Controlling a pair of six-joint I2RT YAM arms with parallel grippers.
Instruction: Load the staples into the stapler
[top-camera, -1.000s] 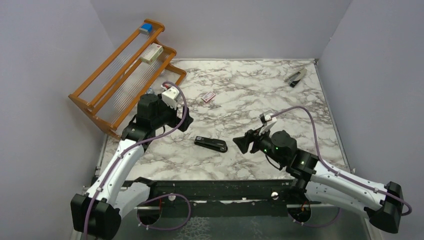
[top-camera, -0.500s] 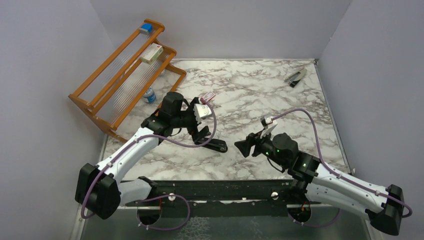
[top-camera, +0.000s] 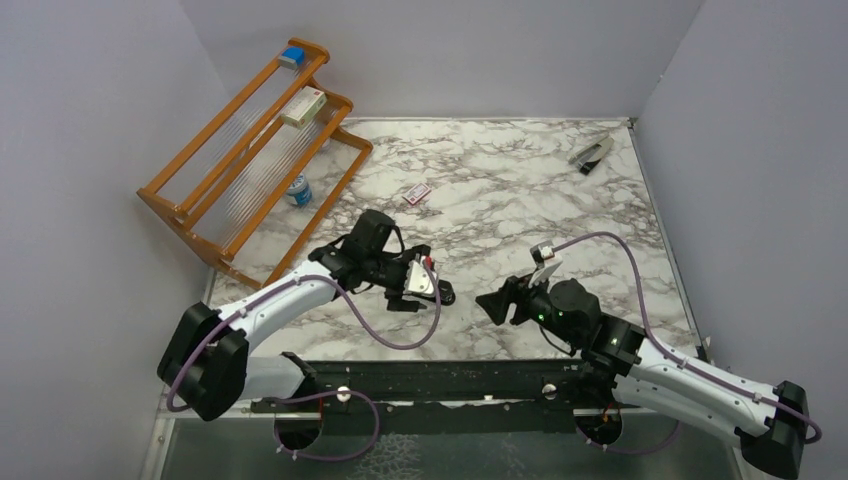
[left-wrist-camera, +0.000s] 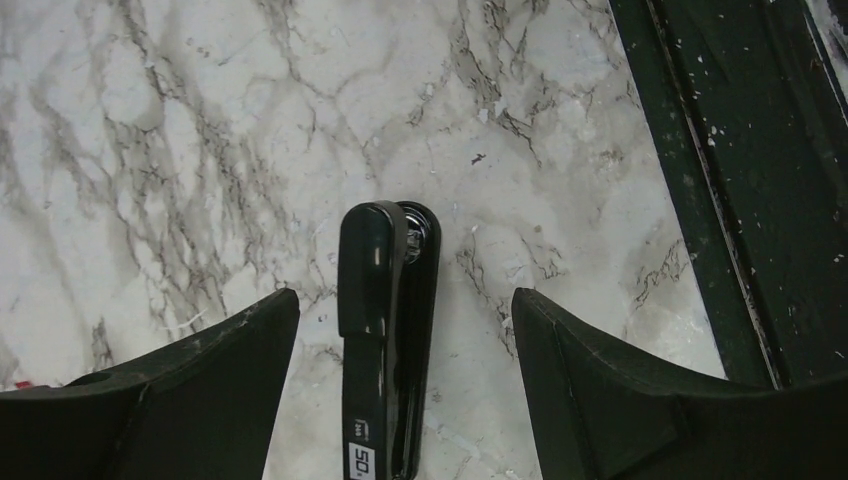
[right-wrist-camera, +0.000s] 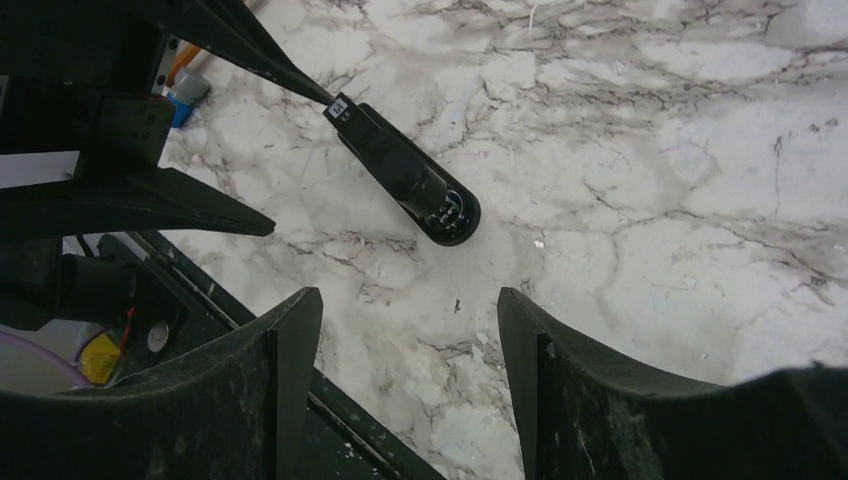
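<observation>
Black stapler (left-wrist-camera: 385, 330) lies ungripped within the wide-parted left claw (left-wrist-camera: 402, 300).

A white marble surface (top-camera: 540, 210) with grey veins fills the middle, closed in by pale lilac walls (top-camera: 450, 50). At the far left an orange wooden rack (top-camera: 190, 170) leans slanted against the wall. A small blue block (top-camera: 291, 56) sits on its top end, and a white-and-red box (top-camera: 303, 107) lies lower on its rails. A small blue-and-white bottle (top-camera: 298, 190) stands on the surface just beside the rack's foot. A light grey stapler-like tool (top-camera: 591, 153) lies in the far right corner. A dark rail (top-camera: 450, 378) runs along the near edge.
</observation>
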